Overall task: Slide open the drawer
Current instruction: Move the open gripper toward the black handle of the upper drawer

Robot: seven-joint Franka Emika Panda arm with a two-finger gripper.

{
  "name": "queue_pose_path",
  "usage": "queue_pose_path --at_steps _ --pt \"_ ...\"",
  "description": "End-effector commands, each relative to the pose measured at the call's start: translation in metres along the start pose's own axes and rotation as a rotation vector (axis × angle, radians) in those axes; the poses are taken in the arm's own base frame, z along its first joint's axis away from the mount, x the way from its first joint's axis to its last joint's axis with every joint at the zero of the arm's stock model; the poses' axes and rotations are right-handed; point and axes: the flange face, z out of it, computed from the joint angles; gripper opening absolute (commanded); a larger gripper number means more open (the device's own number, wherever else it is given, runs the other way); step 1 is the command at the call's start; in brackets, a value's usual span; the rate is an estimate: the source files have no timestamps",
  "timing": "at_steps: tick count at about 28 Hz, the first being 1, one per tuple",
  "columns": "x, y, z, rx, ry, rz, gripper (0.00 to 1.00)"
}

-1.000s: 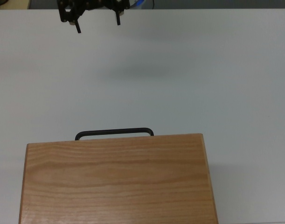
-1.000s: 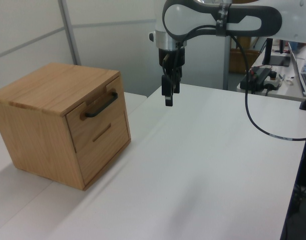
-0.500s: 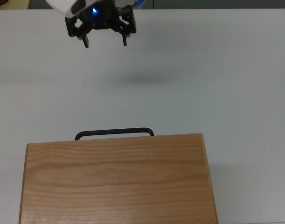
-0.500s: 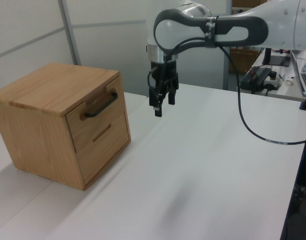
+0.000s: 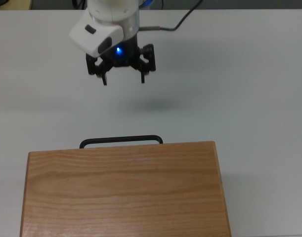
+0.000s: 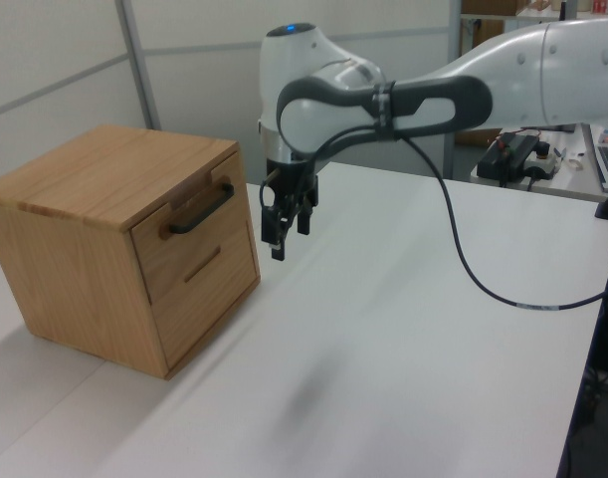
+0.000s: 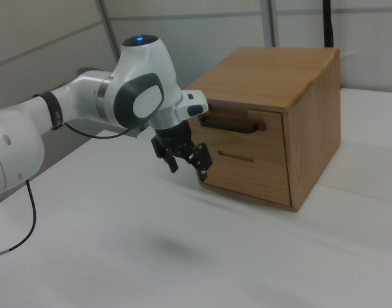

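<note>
Hand (image 5: 124, 79) spread wide, empty, moved closer to drawer (image 6: 189, 242) handle (image 5: 121, 140); drawer unchanged, shut.

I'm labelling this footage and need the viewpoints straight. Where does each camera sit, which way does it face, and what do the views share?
Top view: overhead, looking straight down on the cabinet, handle and open pincer.
Left view: raised at the table's side, cabinet on the left view's left, arm reaching from its right.
Right view: opposite side, cabinet on the right view's right, arm from its left.
All share pincer, handle and cabinet.
</note>
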Motion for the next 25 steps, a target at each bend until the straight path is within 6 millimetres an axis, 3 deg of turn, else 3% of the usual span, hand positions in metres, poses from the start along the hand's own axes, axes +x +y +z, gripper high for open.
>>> queue_pose_path --at_steps 1,4,13,21,25 --pt "0.018 -0.001 0.006 -0.026 0.112 0.038 0.95" --pt "0.026 0.000 0.004 -0.026 0.179 0.063 0.89" --pt "0.038 0.000 0.004 0.041 0.277 0.431 0.91" --pt "0.046 -0.019 -0.012 0.157 0.371 0.781 0.89" --pt "0.047 -0.021 -0.014 0.177 0.370 0.870 0.89"
